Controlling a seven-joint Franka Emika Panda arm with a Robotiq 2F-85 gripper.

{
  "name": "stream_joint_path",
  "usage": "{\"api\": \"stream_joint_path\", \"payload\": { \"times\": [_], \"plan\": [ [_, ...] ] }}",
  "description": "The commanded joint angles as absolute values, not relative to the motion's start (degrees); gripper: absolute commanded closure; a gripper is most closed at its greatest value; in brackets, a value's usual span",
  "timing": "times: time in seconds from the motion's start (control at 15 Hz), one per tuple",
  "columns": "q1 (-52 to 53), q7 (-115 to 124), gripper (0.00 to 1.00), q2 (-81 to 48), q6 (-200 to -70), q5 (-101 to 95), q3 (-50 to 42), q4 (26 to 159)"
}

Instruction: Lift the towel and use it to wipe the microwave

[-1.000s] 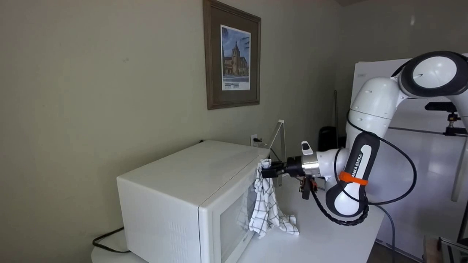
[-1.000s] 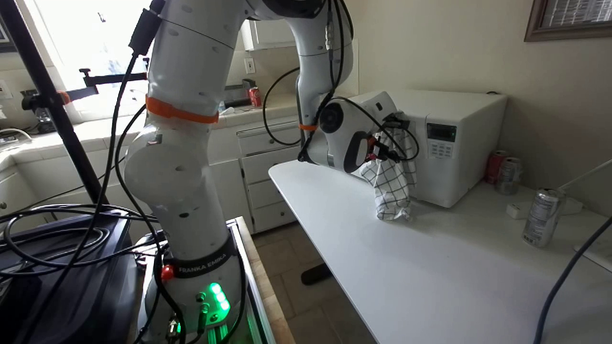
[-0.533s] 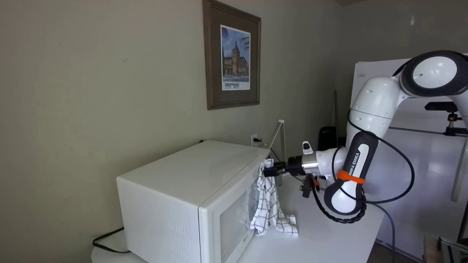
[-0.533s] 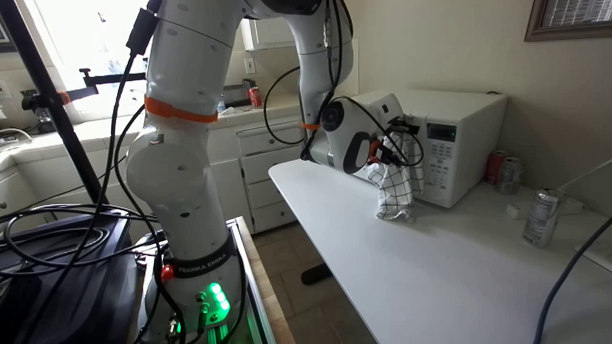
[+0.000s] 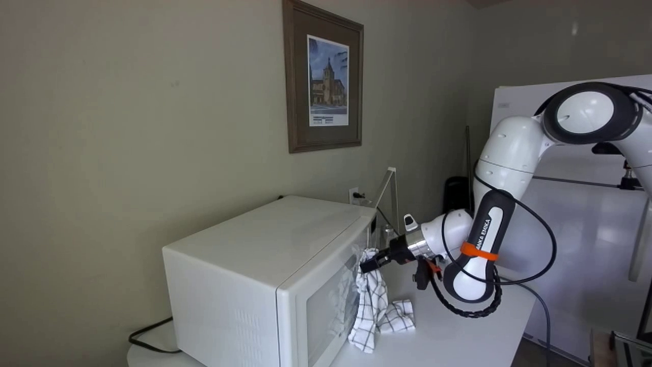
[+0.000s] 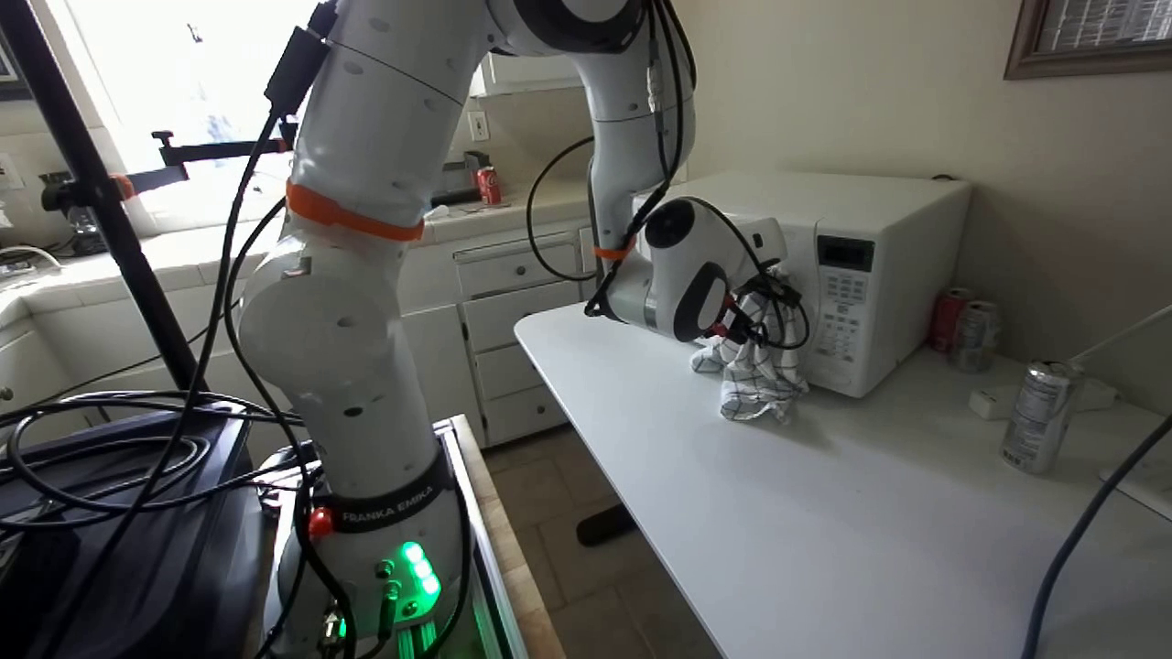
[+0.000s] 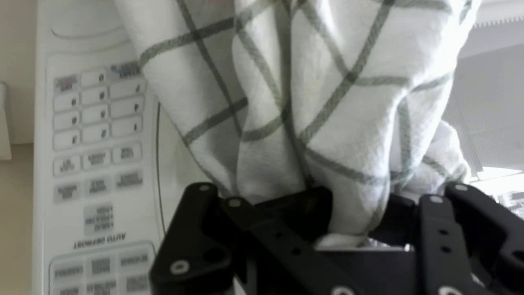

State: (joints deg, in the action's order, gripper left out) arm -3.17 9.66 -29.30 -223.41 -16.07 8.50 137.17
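Note:
The white towel with dark grid lines hangs bunched from my gripper at the front of the white microwave. The towel's lower end rests on the table; it also shows in an exterior view. In the wrist view, the towel is pinched between my black fingers, a thick fold filling the gap. The microwave's keypad shows beside it. The gripper tilts downward close to the door; the towel appears to touch the door, but the contact is partly hidden.
The white table carries a silver can, a red can and another silver can beyond the microwave. A white block lies near them. A dark cable crosses the table's right side.
My gripper first shifts slightly toward the keypad side, then moves down along the microwave front and tilts downward. The towel goes down with it and bunches more on the table.

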Motion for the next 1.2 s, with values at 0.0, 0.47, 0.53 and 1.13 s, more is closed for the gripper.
{"api": "stream_joint_path", "payload": {
  "times": [0.0, 0.47, 0.53, 1.13],
  "plan": [
    [-7.1, 14.4, 1.00, -34.9, -216.9, -22.3, 11.4, 130.9],
    [-11.6, 14.0, 1.00, -36.3, -209.9, -33.0, 16.8, 128.5],
    [-11.6, 13.6, 1.00, -35.8, -209.7, -33.9, 17.2, 128.7],
    [-5.2, 4.4, 1.00, -26.2, -220.2, -22.7, 13.3, 137.3]
  ]
}}
